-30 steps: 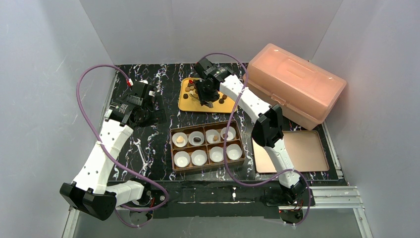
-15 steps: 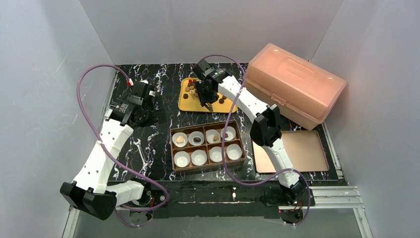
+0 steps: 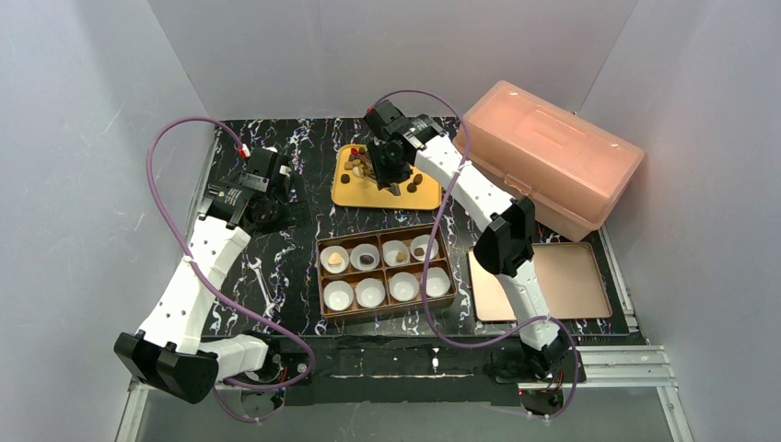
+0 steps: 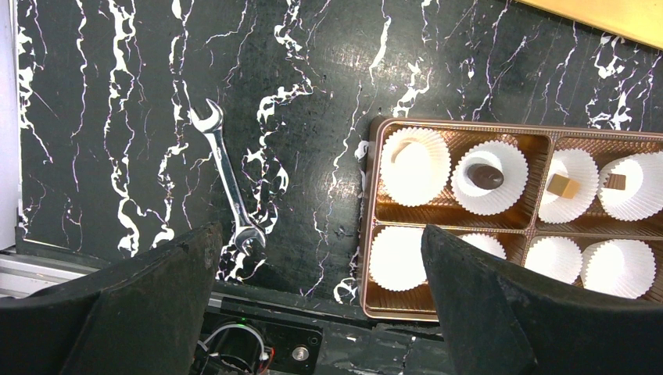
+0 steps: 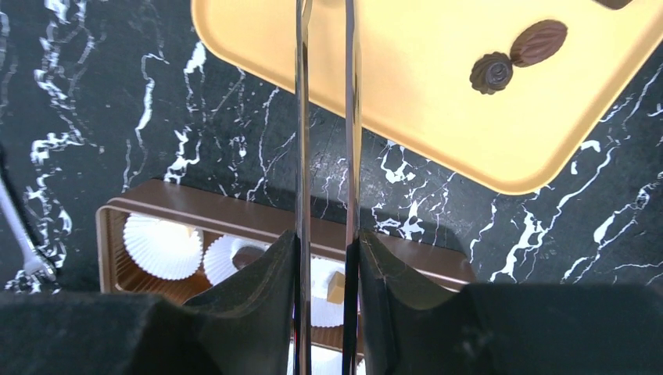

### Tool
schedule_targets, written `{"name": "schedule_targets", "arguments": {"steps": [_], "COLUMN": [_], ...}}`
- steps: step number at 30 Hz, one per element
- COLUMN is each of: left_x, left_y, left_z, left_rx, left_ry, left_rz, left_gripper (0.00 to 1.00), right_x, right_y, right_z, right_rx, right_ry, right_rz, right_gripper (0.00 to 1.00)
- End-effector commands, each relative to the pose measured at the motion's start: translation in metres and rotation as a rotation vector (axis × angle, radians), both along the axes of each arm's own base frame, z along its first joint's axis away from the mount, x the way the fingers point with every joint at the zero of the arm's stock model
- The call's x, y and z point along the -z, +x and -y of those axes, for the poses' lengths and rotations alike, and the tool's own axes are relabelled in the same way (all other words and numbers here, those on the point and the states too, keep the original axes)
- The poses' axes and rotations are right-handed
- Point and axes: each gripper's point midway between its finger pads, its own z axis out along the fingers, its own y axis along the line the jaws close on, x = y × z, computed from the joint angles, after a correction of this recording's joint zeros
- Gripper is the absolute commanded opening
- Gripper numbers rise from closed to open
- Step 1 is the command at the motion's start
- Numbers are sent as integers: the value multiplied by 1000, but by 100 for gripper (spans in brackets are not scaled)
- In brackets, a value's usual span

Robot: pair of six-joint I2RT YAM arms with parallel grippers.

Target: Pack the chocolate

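One pair of tongs in right gripper

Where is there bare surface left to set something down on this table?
Bare marble lies between the wrench and the chocolate box, and on the far mat left of the yellow tray. The flat copper tray looks empty. Crowded: around the yellow tray, where the right gripper holds tongs.

Tips of tweezers are cut off at 12 o'clock, right wrist view; one dark piece, perhaps chocolate, is cut off at 1 o'clock.
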Motion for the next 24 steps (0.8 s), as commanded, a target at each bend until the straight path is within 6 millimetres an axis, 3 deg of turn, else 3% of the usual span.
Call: {"name": "schedule_targets", "arguments": {"steps": [1, 8, 14, 19, 24], "left_x": [-11, -11, -10, -11, -14], "left_y": [1, -3, -2, -2, -5], "left_z": [-5, -8, -8, -8, -10], "left_rx": [-20, -24, -28, -31, -37], "left_ry": [10, 21, 15, 12, 15], "left_rz": [25, 27, 28, 32, 40], "left_gripper": [99, 99, 99, 100, 99], "right_x": [-64, -82, -102, -113, -110], "right_y": [-3, -16, -38, -65, -106], "right_z": [7, 16, 28, 36, 33], "right_rx": [10, 15, 8, -15, -78], "right_ry": [86, 103, 138, 153, 155], "right_rz": [105, 101, 93, 87, 55], "right_gripper": [34, 32, 31, 31, 31]}}
